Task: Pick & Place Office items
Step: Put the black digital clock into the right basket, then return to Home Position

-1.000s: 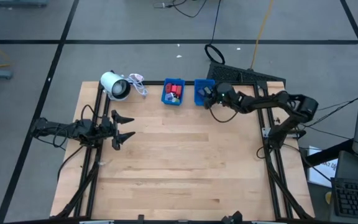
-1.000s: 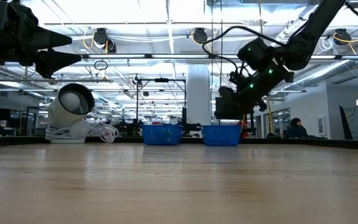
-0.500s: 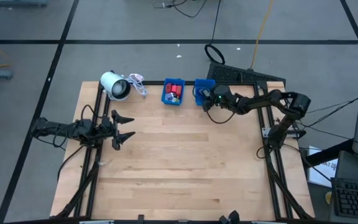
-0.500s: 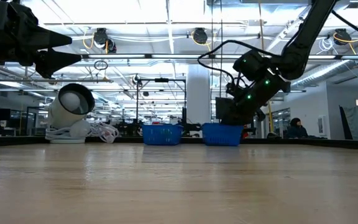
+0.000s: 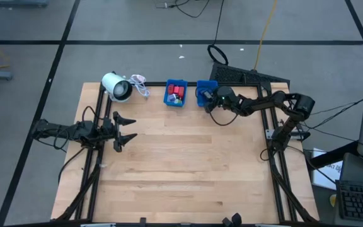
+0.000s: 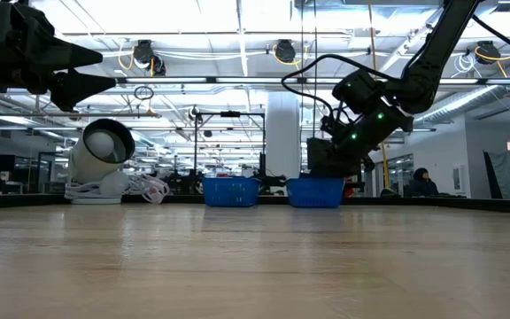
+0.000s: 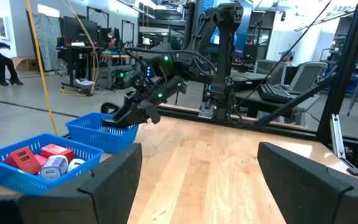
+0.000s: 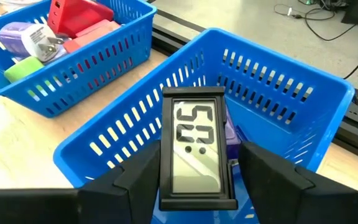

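Two blue bins stand at the table's far edge. The left bin (image 5: 176, 93) holds red, green and pale office items (image 8: 73, 31). My right gripper (image 8: 197, 168) reaches slanting down into the right bin (image 5: 205, 93), open. A small dark-framed digital clock (image 8: 197, 143) stands between its fingers, tilted, with its display facing the wrist camera and its lower end down in the bin. My left gripper (image 5: 128, 128) waits open and level at the table's left edge, with nothing in it. My right gripper has one finger (image 8: 143, 177) along each long side (image 8: 164, 155) of the clock, coming slanting down from the table's right. Whether the fingers touch the clock I cannot tell. The clock's lower end shows between the fingers.
A white cylindrical lamp (image 5: 116, 86) with a loose white cord lies at the far left, beside the left bin. The wooden tabletop (image 5: 188, 164) stretches bare between the arms. A purple piece (image 8: 232, 134) shows behind the clock in the right bin.
My right gripper has sunk toward the right bin and now reaches into it, then has held still. The left arm has kept still.
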